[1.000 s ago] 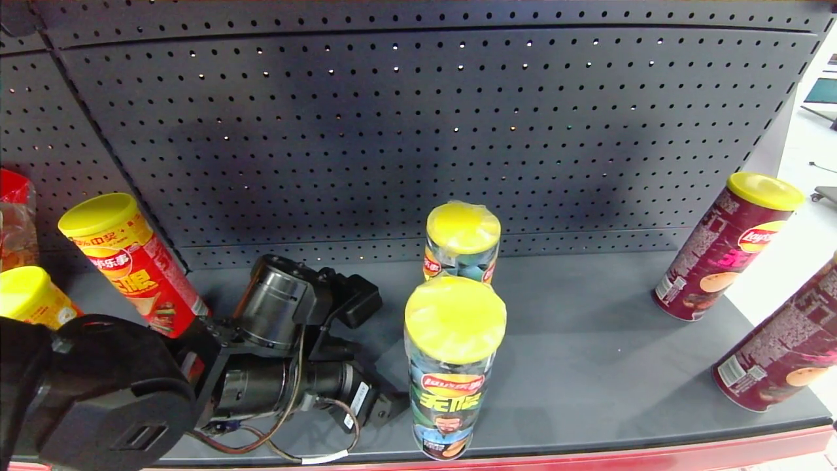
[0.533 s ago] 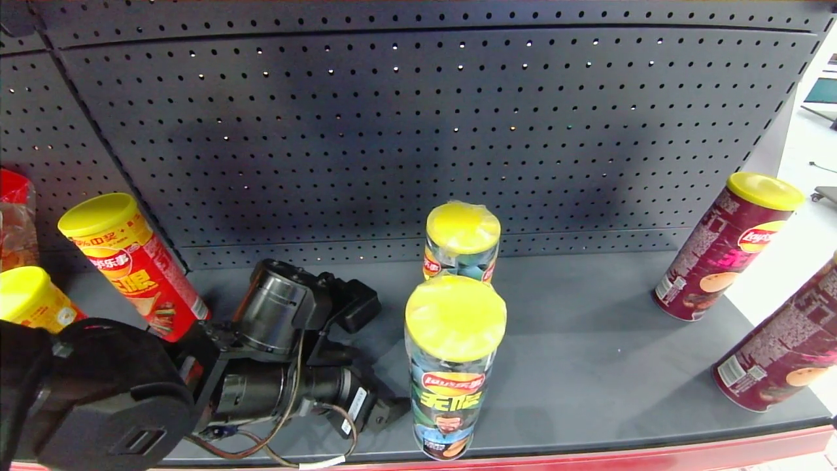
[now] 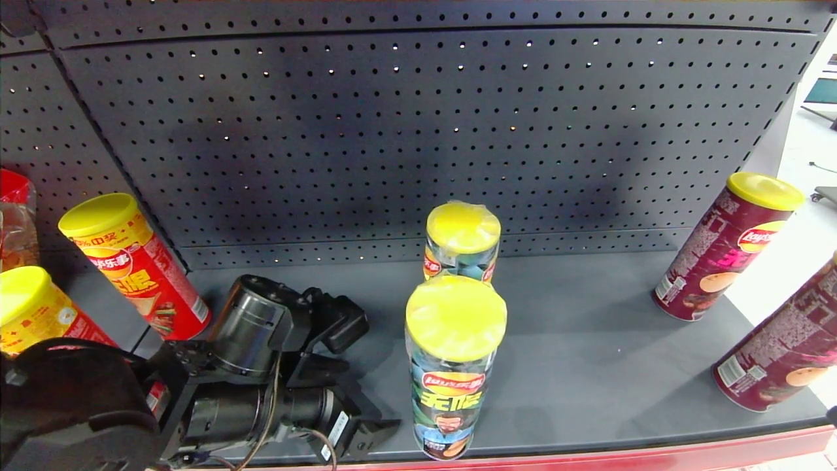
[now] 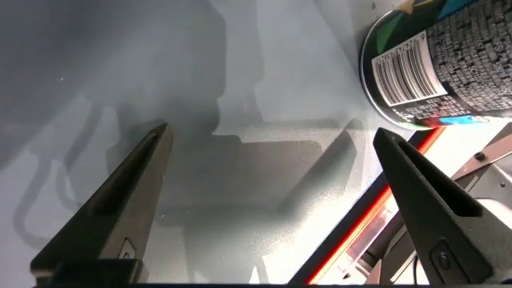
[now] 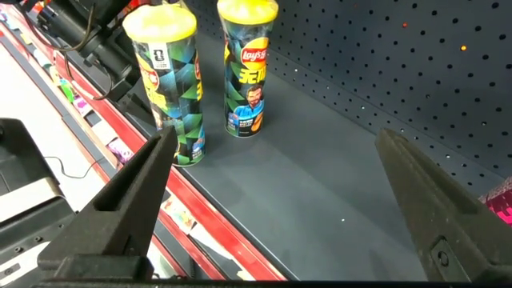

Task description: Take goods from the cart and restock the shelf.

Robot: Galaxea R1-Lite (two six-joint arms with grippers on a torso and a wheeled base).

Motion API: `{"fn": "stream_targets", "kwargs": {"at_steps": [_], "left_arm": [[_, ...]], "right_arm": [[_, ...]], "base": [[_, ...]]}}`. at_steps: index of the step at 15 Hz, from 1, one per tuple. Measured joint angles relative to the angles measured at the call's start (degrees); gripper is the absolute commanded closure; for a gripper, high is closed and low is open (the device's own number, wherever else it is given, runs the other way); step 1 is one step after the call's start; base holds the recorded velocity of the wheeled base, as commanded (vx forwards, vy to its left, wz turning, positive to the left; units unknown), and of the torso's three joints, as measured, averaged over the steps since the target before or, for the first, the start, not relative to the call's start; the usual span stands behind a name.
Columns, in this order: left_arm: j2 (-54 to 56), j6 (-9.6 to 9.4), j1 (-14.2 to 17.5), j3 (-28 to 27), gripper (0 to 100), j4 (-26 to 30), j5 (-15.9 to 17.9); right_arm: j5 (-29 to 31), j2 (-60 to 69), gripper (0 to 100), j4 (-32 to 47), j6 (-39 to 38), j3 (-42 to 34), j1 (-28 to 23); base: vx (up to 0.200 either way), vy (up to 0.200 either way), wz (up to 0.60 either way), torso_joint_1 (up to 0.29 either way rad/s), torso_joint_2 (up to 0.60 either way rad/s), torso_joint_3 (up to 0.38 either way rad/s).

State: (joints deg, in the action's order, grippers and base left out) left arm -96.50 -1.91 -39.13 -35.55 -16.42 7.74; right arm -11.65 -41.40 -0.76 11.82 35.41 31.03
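Landmark: the front crisp tube (image 3: 454, 366), yellow lid, green-and-blue wrap, upright on the grey shelf board (image 3: 588, 353), right at the board's red front lip (image 3: 654, 451). Just left of that tube and low over the board, the left gripper (image 4: 272, 200), fingers (image 4: 120, 200) spread wide, holding nothing, not touching the tube (barcoded foot of the tube close beside one finger in the left wrist view). Well off to the tube's right, out toward the lip, the right gripper (image 5: 272, 208), fingers (image 5: 128, 200) likewise wide apart and empty, both green-and-blue tubes visible beyond it. Far right of the landmark and about level with it, a maroon crisp tube (image 3: 778, 353) near the board's right end. Far left of the landmark, at the edge of the head view, a red-and-yellow tube (image 3: 33, 307) with a yellow lid, partly hidden by the left arm. Directly behind the landmark, near but apart, a second green-and-blue crisp tube (image 3: 461, 243), upright, lid wrapped in clear film. Behind and left of the landmark, a red crisp tube (image 3: 131, 261) with a yellow lid. Behind and right, a second maroon tube (image 3: 726, 248), yellow-lidded, near the back. Farthest back, the dark pegboard panel (image 3: 418, 131) closing off the shelf.
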Motion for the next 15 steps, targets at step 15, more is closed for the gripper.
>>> {"fn": "stream_targets", "kwargs": {"at_steps": [15], "left_arm": [[-3.06,0.06,-1.13,-3.04,0,-0.22,-0.06]], "right_arm": [[0.0,-0.79,0,-0.09,-0.69,-0.13,-0.02]], "base": [[0.0,0.0,0.0,0.0,0.0,0.0]]}}
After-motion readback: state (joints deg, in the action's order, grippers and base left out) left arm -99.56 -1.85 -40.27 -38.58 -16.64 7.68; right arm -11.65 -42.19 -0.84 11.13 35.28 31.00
